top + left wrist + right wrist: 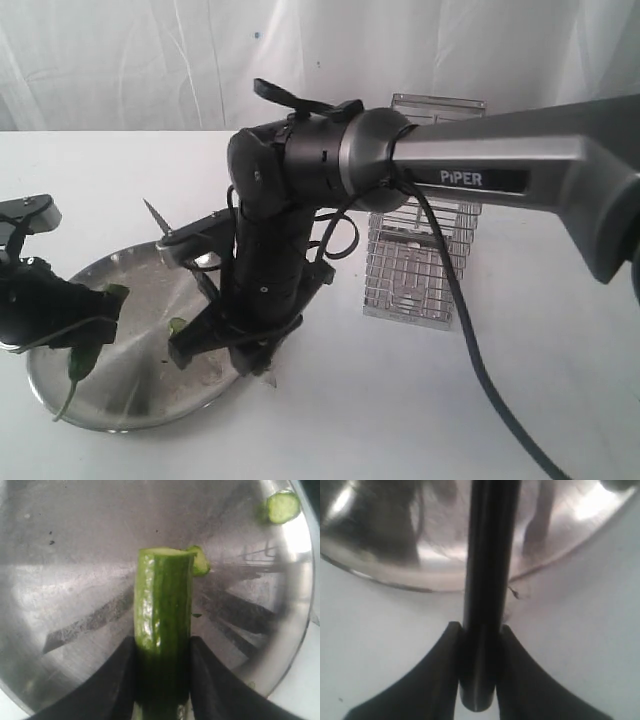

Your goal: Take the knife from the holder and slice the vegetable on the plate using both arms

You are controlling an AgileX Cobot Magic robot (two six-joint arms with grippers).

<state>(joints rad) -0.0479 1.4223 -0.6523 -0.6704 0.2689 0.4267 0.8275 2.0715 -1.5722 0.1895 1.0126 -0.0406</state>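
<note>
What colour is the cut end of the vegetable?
Pale green; the vegetable shows it best in the left wrist view.

One marking is legible. The word "PiPER" (462, 178) is printed in white letters, capitals save for a lower-case i, on a black strip. The strip is set along the side of the grey forearm link of the right arm (540, 140), just beside the rounded joint housing (372, 145). The word is seen upright and is read in the exterior view only.
</note>
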